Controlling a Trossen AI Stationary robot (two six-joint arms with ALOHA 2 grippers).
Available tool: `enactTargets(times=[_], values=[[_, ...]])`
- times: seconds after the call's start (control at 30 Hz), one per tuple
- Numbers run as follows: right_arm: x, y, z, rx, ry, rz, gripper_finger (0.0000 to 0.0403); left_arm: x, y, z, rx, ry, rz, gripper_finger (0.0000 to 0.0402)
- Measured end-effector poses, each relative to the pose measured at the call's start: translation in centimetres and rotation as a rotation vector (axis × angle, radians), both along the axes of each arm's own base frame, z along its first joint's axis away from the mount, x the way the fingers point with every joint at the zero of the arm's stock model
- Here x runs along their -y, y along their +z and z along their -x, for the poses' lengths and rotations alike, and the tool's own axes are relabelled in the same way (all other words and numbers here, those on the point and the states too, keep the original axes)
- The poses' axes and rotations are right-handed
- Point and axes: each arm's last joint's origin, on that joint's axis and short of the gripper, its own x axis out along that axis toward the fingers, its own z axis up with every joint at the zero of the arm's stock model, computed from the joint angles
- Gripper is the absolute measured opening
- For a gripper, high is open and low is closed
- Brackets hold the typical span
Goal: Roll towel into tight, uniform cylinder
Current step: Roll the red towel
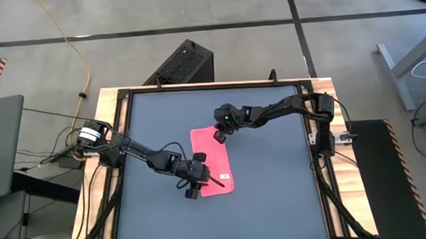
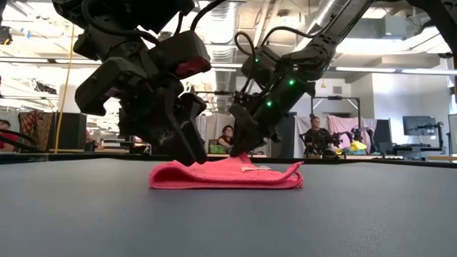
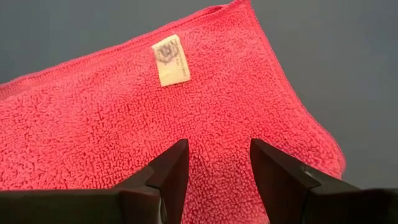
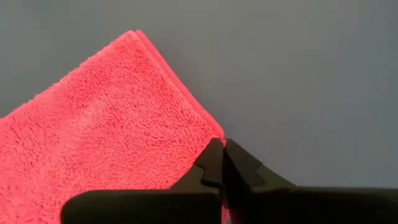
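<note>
I judge this an open-plan lab: exposed ceiling ducts (image 2: 335, 11), seated people (image 2: 312, 135) at twelve o'clock behind my table (image 1: 274, 203), a monitor (image 2: 419, 126), concrete floor (image 1: 123, 30).

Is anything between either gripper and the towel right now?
Nothing visible. The left gripper stands open directly over the towel, and the right gripper is pinched shut at its far edge.

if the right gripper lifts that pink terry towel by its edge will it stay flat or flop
The folded pink terry towel will probably droop: it lies limp in soft layers. The right gripper, shut on its edge, may lift only some layers. The fuzzy pile likely resists slipping.
</note>
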Motion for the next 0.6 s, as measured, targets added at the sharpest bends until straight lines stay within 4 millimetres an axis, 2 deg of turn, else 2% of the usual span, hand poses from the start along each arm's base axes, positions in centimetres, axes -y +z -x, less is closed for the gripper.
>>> enactTargets(times=[0.3, 0.6], values=[[-0.07, 0.11, 0.04, 0.003, 0.018, -0.016, 0.0038, -0.01, -0.03, 0.03, -0.002, -0.011, -0.012, 0.0161], [-0.12, 0.17, -0.03, 0.014, 0.036, -0.026, 0.0069, -0.01, -0.02, 0.03, -0.002, -0.014, -0.014, 0.0161]])
